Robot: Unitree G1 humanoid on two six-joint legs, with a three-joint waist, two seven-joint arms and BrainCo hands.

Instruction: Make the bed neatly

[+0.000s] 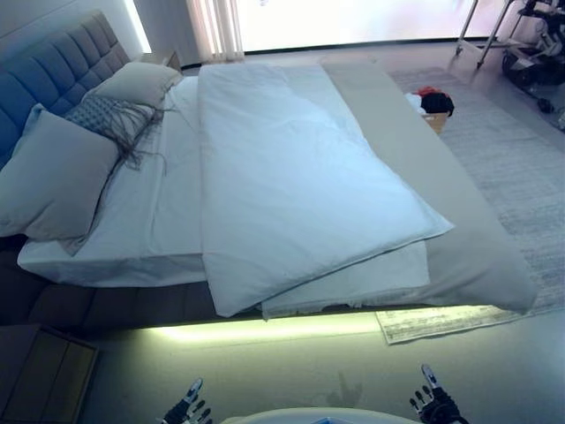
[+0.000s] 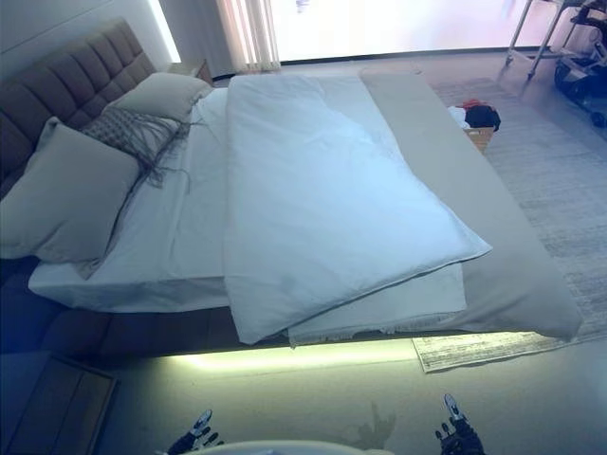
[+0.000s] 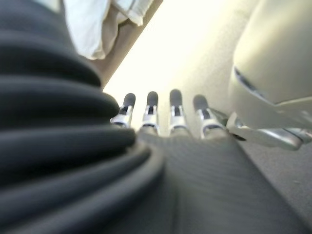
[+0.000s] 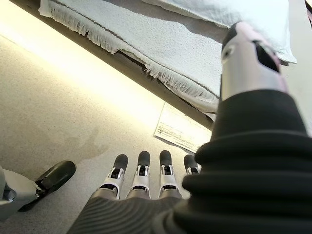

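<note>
A white duvet (image 1: 291, 177) lies crooked on the bed, folded back on itself, its near corner hanging over the bed's side edge. Beneath it a grey blanket (image 1: 459, 221) covers the right part of the mattress. A large grey pillow (image 1: 53, 177), a fringed patterned cushion (image 1: 110, 119) and another pillow (image 1: 137, 84) sit by the grey tufted headboard (image 1: 62, 62). My left hand (image 1: 187, 408) and right hand (image 1: 434, 405) hang low at the bottom edge, well short of the bed, both open with straight fingers and holding nothing.
A lit strip glows under the bed frame (image 1: 265, 329). A wooden nightstand (image 1: 40, 375) stands at lower left. A pale rug (image 1: 521, 168) lies right of the bed, with a small box of clothes (image 1: 434, 106) on it. Metal stand legs (image 1: 494, 35) are at the back right.
</note>
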